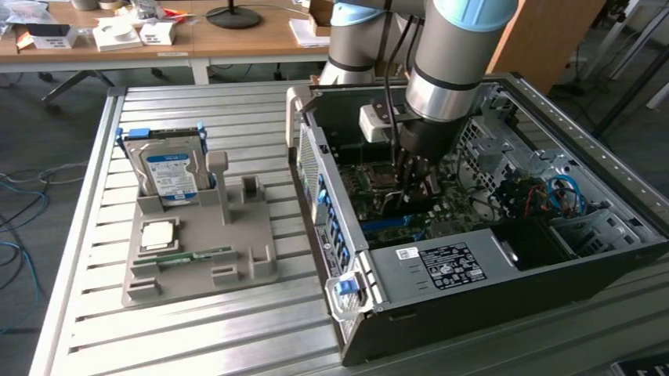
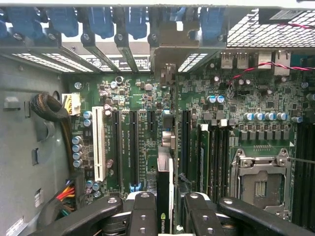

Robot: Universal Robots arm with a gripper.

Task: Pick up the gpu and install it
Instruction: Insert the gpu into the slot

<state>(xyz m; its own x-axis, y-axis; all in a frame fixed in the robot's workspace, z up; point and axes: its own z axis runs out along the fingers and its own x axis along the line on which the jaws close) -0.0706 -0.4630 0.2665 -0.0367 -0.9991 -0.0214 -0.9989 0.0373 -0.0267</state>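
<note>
While the pincer (image 2: 167, 209) pinches the gpu (image 2: 165, 179) edge-on between its two dark fingers (image 2: 142, 211), the arm reaches down inside the computer case (image 1: 324, 180), and the pincer (image 1: 410, 176) hangs over the middle of the case floor. The card is held upright, inside the case, directly above the motherboard (image 2: 147, 98).

Step in hand: installation. The pick-up is judged complete, since the card is off the worktop (image 1: 209, 329) and inside the case. The card's lower edge lies above the row of long black expansion slots (image 2: 133, 147), next to the white slot (image 2: 98, 142). Whether it touches a slot cannot be told.

Requirement of this step, as judged: the card's contact edge must run parallel to one black slot and sit squarely over it, and the end bracket must face the slotted rear wall of the case. A tilted card could jam or scrape the nearby components.

Markings:
- The gpu's top edge carries a small green-and-white emblem (image 2: 164, 219); the word NVIDIA is legible.
- A black-and-white label (image 1: 447, 265) sits on the case's inner cover; its text is unreadable.
- Outside the case, on the grey fixture (image 1: 240, 235), the hard drive (image 1: 172, 172) bears a blue-white label, also unreadable.
</note>
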